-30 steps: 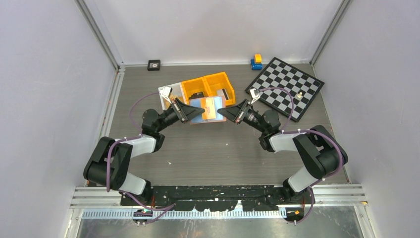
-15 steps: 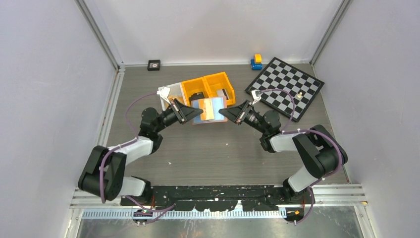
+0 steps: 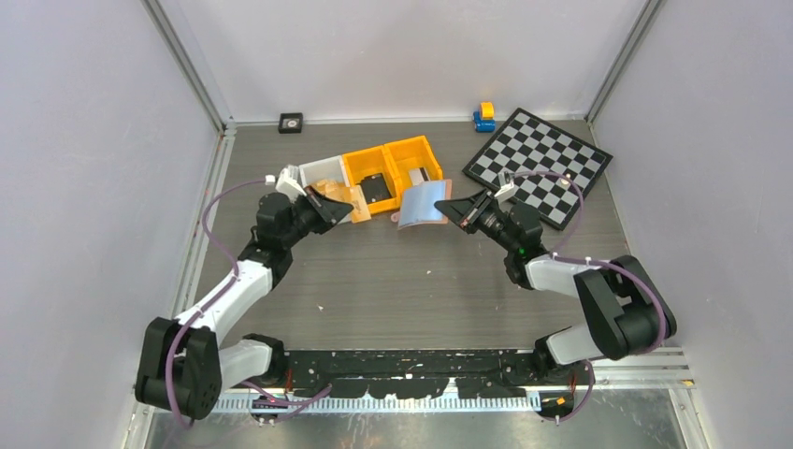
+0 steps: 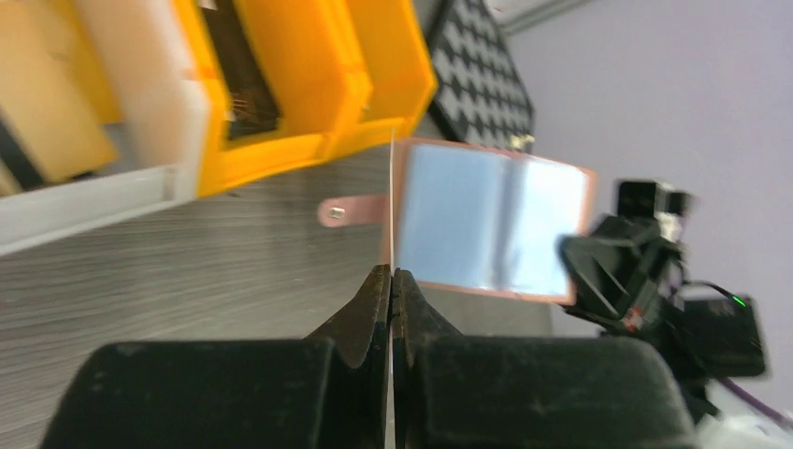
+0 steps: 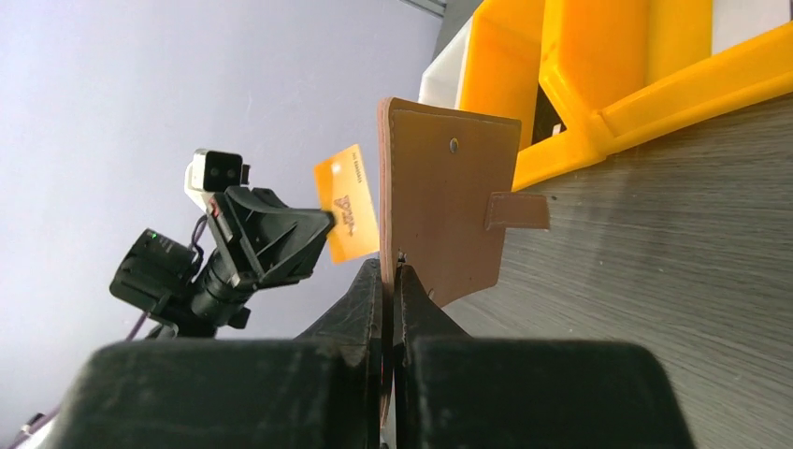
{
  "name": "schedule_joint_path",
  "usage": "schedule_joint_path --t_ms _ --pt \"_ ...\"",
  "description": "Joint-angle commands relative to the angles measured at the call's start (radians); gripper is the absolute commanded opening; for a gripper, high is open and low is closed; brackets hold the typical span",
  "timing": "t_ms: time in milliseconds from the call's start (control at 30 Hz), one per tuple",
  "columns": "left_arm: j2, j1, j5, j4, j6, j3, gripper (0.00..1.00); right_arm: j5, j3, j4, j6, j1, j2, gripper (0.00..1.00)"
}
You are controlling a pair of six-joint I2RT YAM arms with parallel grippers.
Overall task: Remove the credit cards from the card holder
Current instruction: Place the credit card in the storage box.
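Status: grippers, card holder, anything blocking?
Right gripper shut on card holder, held open. Left gripper shut on orange credit card, out and apart from the holder. Orange bins close behind; nothing between the arms.

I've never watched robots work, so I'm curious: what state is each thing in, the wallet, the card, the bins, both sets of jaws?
Tan-pink leather-look card holder: open, held up, glossy pockets showing.
Its snap tab: unfastened.
Orange plastic credit card: out of the holder, held in the air.
Left jaws: shut on the credit card.
Right jaws: shut on the card holder's edge.
Orange plastic bins: a dark item in one, a light grey item in the other.
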Motion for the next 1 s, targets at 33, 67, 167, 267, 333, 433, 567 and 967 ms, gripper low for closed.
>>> schedule_joint_path --t_ms 33,67,167,267,333,433,567,967 --pt "0.061 0.066 -0.13 -0.133 0.113 0.09 0.0 0.075 -0.002 -0.123 -0.121 0.001 -0.107 0.01" --pt "0.074 0.076 -0.142 -0.152 0.124 0.105 0.0 0.079 -0.002 -0.131 -0.125 0.0 -0.115 0.01" --pt "0.12 0.093 -0.176 -0.161 0.142 0.135 0.0 0.081 -0.006 -0.128 -0.126 0.0 -0.115 0.01" --pt "0.184 0.123 -0.175 -0.157 0.143 0.17 0.0 0.069 -0.006 -0.102 -0.113 0.001 -0.098 0.0" --pt "0.247 0.14 -0.171 -0.169 0.148 0.216 0.0 0.062 -0.007 -0.081 -0.104 0.0 -0.088 0.0" --pt "0.363 0.155 -0.172 -0.191 0.161 0.288 0.0 0.049 -0.006 -0.057 -0.094 0.0 -0.079 0.0" --pt "0.484 0.185 -0.174 -0.214 0.156 0.351 0.0 0.045 -0.003 -0.053 -0.091 -0.001 -0.078 0.01" --pt "0.562 0.218 -0.085 -0.176 0.158 0.392 0.02 0.022 -0.002 -0.003 -0.061 0.0 -0.045 0.01"
